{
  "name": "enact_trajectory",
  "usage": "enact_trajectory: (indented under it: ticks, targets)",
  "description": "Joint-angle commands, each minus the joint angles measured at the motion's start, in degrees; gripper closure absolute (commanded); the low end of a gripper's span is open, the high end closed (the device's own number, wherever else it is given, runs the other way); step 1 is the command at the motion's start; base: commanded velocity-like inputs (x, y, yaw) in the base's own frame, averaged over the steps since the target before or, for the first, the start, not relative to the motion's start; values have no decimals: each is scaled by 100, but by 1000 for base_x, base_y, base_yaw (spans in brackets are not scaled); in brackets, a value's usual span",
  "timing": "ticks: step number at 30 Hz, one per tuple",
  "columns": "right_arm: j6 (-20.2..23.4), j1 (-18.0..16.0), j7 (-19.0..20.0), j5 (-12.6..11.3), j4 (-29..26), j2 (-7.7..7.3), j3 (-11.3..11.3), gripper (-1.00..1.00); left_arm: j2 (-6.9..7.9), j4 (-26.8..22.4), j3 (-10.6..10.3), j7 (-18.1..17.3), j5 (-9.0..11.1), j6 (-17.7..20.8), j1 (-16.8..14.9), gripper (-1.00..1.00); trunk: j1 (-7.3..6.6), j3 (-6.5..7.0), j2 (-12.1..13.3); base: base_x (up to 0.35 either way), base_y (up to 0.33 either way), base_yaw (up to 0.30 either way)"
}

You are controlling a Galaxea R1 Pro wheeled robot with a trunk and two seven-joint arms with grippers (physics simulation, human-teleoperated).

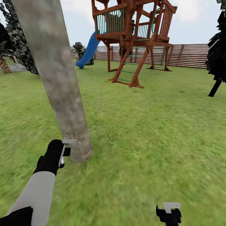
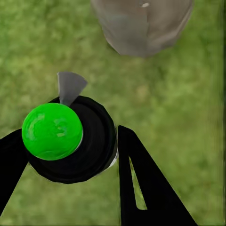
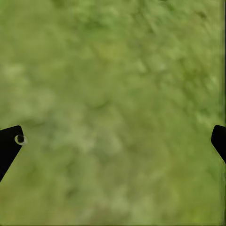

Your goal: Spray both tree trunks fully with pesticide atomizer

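Even, bright daylight; no cast shadows on lawn [image 1: 150,125]. Grass blurred in both wrist views; wide-angle stretch at head-view edges.

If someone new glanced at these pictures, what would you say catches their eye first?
First, the thick pale tree trunk leaning across the head view's left, with white specks near its base beside the left tool, which grips the pesticide atomizer with its bright green cap. Behind, a red-brown wooden play tower with a blue slide stands on the lawn.

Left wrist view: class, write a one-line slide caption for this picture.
Left gripper holds the green-capped pesticide atomizer, nozzle aimed at the mottled tree trunk base above the lawn.
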Motion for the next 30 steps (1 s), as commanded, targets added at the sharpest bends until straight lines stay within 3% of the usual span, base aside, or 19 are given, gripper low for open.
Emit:
enact_trajectory:
  ticks: [1,16,30]
  targets:
    - [-14,-4,-21,61,5,2,-40,-100,-7,-9,20,-27,-36,19,-5,100,0,-5,-2,68,-260,0]
    - [-14,-4,-16,61,11,11,-32,-100,-3,-163,34,-34,-21,37,14,100,0,-5,-2,50,-269,9]
    - [-14,-4,-16,61,11,11,-31,-100,6,-113,46,-26,-28,19,28,100,0,-5,-2,156,-235,268]
